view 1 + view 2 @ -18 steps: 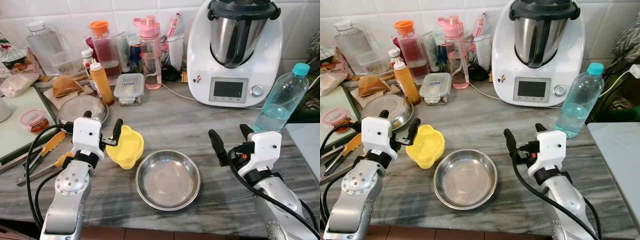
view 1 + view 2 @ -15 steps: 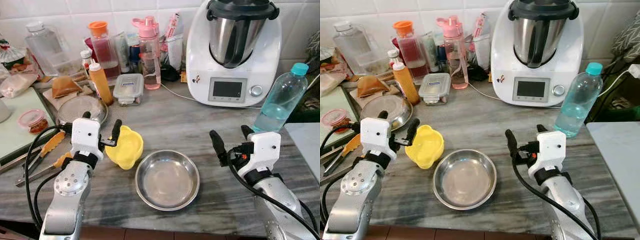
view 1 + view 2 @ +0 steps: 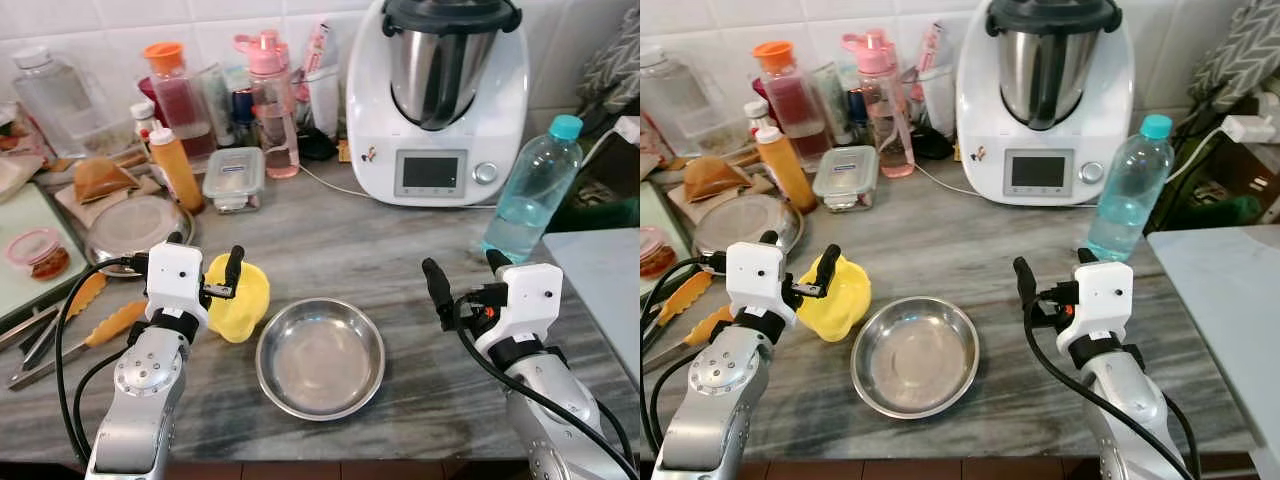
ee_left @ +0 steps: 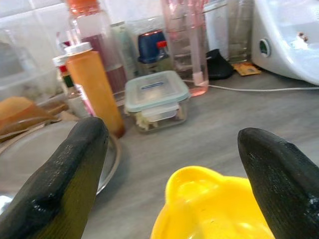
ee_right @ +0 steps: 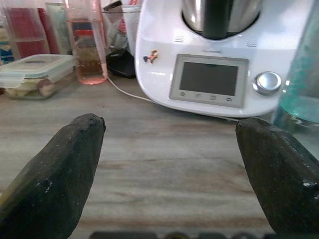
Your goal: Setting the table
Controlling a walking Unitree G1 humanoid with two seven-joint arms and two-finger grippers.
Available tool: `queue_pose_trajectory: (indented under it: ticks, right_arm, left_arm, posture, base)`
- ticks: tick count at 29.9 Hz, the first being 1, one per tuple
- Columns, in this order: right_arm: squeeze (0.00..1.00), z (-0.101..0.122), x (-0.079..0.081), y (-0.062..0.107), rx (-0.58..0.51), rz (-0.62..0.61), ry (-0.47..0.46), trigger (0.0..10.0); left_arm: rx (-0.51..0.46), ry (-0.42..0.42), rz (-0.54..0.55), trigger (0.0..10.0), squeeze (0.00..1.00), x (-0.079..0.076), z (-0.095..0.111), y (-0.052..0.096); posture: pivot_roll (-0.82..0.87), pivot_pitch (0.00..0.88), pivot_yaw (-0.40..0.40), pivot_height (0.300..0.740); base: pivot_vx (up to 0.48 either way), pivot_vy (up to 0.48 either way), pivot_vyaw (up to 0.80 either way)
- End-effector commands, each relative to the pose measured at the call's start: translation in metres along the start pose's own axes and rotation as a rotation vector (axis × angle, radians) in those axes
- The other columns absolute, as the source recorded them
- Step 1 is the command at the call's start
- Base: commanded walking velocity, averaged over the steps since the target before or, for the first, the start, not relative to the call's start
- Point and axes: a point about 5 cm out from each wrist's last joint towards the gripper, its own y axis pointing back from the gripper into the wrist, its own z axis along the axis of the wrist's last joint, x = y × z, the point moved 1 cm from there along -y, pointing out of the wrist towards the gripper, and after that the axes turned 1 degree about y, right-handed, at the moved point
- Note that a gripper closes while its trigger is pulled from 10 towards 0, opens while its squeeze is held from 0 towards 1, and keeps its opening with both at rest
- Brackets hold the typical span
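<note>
At the far left of the grey stone counter [image 3: 330, 240], orange-handled tongs [image 3: 95, 325] lay beside a lidded steel pan [image 3: 130, 225]. The left gripper [image 3: 205, 262] hovered just above the yellow cup [image 3: 240, 300], its fingers spread apart with the cup's rim between and below them, not visibly touching it. Just right of the cup, touching or nearly so, an empty steel bowl [image 3: 320, 357] sat on the counter. Behind stood an orange sauce bottle [image 3: 175, 170], a clear lidded box [image 3: 233, 178], a pink bottle [image 3: 265, 105] and a white kitchen machine [image 3: 435, 100]. Farther right, the right gripper [image 3: 465, 275] hung above bare counter, fingers wide apart and holding nothing, near a blue-capped water bottle [image 3: 530, 190].
</note>
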Motion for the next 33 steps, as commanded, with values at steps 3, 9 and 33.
queue_pose_trajectory:
  ticks: [3, 9, 33]
  right_arm:
    - [0.00, 0.0038, -0.0027, -0.0018, -0.021, -0.015, 0.004, 10.0]
    - [0.00, 0.0024, -0.0026, -0.0023, -0.016, -0.015, 0.005, 10.0]
    - [0.00, 0.0010, -0.0025, -0.0048, -0.021, -0.020, 0.005, 10.0]
  left_arm:
    - [0.007, -0.015, 0.018, 10.0, 0.00, 0.0023, 0.0020, -0.0036]
    - [0.004, -0.006, 0.019, 10.0, 0.00, 0.0001, 0.0036, -0.0055]
    - [0.015, -0.023, 0.020, 10.0, 0.00, 0.0002, 0.0044, -0.0080]
  posture:
    - [-0.05, 0.000, 0.071, 0.740]
    - [-0.05, 0.000, 0.070, 0.740]
    - [-0.04, 0.000, 0.073, 0.740]
  base:
    - [0.000, 0.000, 0.00]
    - [-0.204, 0.000, 0.00]
    - [-0.322, 0.000, 0.00]
